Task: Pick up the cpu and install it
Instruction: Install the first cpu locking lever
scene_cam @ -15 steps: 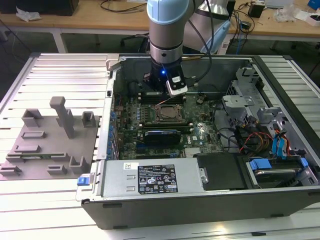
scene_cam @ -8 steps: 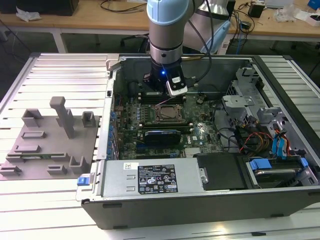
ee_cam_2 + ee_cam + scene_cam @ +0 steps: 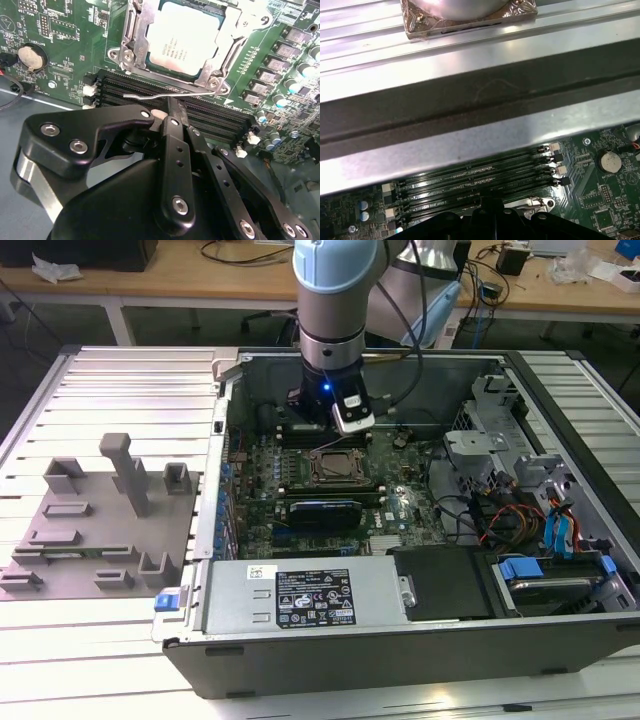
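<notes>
gripper (image 3: 172, 112) fingers together, holding nothing, tip above the memory slots (image 3: 210, 112) just beside the socket lever (image 3: 175, 94). beyond it, cpu (image 3: 187, 37) lies in the socket frame (image 3: 135, 47), apparently seated flat.

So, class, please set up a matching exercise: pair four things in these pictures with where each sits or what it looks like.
1. cpu
2. claw
3. coin battery
4. grey blocks

a. round and silvery, on the green board
b. outside the case, on the exterior view's left
c. seated in the socket frame
d. black, over the memory slots

Pairs: 1-c, 2-d, 3-a, 4-b
</notes>
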You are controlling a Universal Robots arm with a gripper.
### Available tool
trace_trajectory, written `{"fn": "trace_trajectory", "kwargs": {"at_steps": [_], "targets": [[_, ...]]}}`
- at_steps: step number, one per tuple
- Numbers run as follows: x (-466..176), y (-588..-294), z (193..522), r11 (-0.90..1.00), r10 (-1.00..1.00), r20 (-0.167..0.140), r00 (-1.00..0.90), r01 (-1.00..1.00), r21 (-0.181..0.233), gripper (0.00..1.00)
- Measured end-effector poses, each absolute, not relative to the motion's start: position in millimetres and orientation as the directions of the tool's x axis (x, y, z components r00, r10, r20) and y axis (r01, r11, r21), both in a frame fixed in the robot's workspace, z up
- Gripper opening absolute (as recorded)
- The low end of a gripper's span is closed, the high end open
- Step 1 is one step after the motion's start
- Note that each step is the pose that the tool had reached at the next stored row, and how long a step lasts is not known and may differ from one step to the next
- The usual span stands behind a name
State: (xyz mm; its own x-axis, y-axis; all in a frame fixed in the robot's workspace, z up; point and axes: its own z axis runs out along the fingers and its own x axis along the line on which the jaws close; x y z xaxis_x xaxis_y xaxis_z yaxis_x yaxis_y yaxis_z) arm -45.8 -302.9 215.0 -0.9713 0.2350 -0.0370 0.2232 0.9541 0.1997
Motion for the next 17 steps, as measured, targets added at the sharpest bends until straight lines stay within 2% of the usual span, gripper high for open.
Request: {"fn": "trace_trajectory", "kwargs": {"at_steps": [4, 9, 17], "targets": [[-45.7, -303.0, 213.0, 0.956, 0.234, -0.052, -0.971, 0.221, 0.194, 0.11], [-46.0, -302.7, 212.0, 0.963, 0.233, -0.076, -0.97, 0.219, 0.158, 0.11], [-46.0, -300.7, 209.6, 0.958, 0.256, -0.097, -0.962, 0.239, 0.157, 0.11]]}}
